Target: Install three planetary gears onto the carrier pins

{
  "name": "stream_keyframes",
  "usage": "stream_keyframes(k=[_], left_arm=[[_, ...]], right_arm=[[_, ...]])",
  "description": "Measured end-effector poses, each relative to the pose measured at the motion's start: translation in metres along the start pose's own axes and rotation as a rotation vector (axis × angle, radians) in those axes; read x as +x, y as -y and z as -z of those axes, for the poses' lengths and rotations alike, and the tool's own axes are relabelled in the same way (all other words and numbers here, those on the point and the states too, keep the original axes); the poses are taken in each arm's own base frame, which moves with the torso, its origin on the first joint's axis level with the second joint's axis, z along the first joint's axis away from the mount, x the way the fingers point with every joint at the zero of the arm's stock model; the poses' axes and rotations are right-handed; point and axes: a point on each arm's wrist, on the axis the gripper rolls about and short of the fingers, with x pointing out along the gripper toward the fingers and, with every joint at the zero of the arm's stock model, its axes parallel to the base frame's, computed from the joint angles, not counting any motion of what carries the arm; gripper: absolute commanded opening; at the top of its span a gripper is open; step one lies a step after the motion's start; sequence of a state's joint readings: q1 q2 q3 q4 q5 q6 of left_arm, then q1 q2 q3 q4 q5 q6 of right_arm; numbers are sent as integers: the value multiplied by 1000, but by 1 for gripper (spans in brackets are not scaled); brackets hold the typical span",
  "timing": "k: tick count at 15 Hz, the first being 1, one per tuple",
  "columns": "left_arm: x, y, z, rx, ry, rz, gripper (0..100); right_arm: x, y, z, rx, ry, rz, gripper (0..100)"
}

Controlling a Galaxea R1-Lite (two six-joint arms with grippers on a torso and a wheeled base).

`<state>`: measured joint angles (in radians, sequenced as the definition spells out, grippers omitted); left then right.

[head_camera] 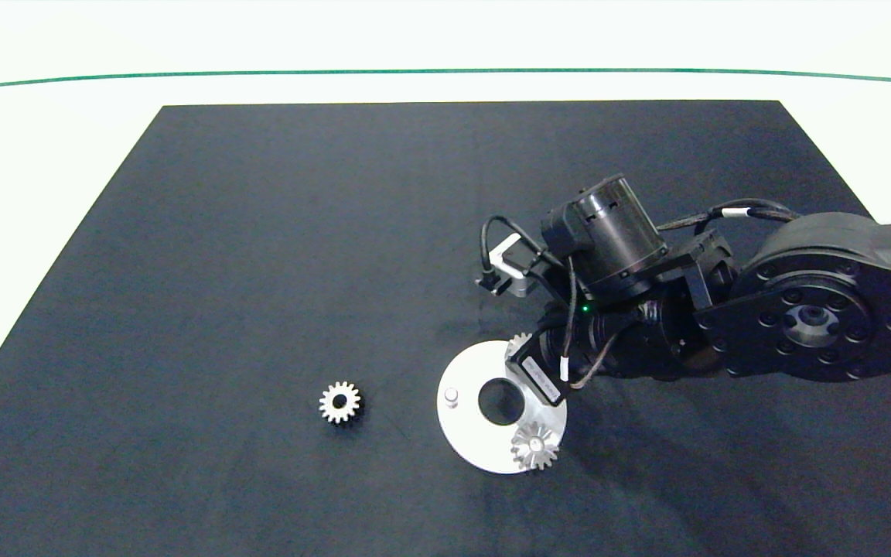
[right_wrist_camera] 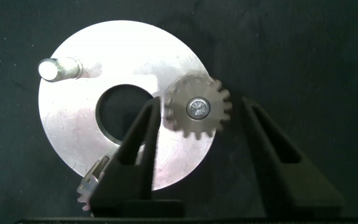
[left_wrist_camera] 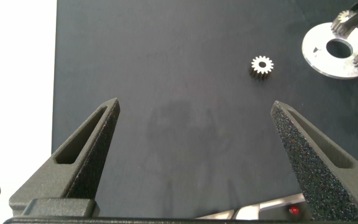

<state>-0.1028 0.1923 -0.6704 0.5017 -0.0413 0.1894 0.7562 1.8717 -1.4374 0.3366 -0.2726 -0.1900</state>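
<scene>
A black mat (head_camera: 260, 271) is spread over a white table (head_camera: 43, 155), with a thin green line (head_camera: 445, 72) running across the table's far side. Toward the mat's near side, a flat white carrier disc (head_camera: 470, 433) with a large centre hole is laid.

Three pins are seen standing on the disc. One bare carrier pin (head_camera: 451, 396) is left uncovered on the side of the disc facing the mat's centre. A seated gear (head_camera: 534, 445) is fitted over the pin at the disc's near edge. A second gear (head_camera: 519, 343) is found at the disc's far edge, partly hidden beneath the right arm; in the right wrist view it sits on its pin, whose silver tip shows through the gear's hole.

The right gripper (right_wrist_camera: 197, 134) is held low over the disc, its fingers (right_wrist_camera: 143, 146) spread open on either side of the second gear without touching it.

A loose gear (head_camera: 339, 402) is laid flat on the mat, near the disc, on its bare-pin side.

The left gripper (left_wrist_camera: 194, 152) is held above bare mat, well apart from the disc, with its fingers wide open and nothing between them.
</scene>
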Motion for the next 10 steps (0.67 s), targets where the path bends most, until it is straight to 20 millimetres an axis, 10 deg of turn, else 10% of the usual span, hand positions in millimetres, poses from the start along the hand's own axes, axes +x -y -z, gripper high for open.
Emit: stream_keyframes(k=[5,10], left_arm=[[0,0,0,-5,-2,-2,100],[13,2,17,-2,-80,25,100]], right_arm=[[-10,3,4,8,-1,45,100],[-117,20,36,28,148,155,100]])
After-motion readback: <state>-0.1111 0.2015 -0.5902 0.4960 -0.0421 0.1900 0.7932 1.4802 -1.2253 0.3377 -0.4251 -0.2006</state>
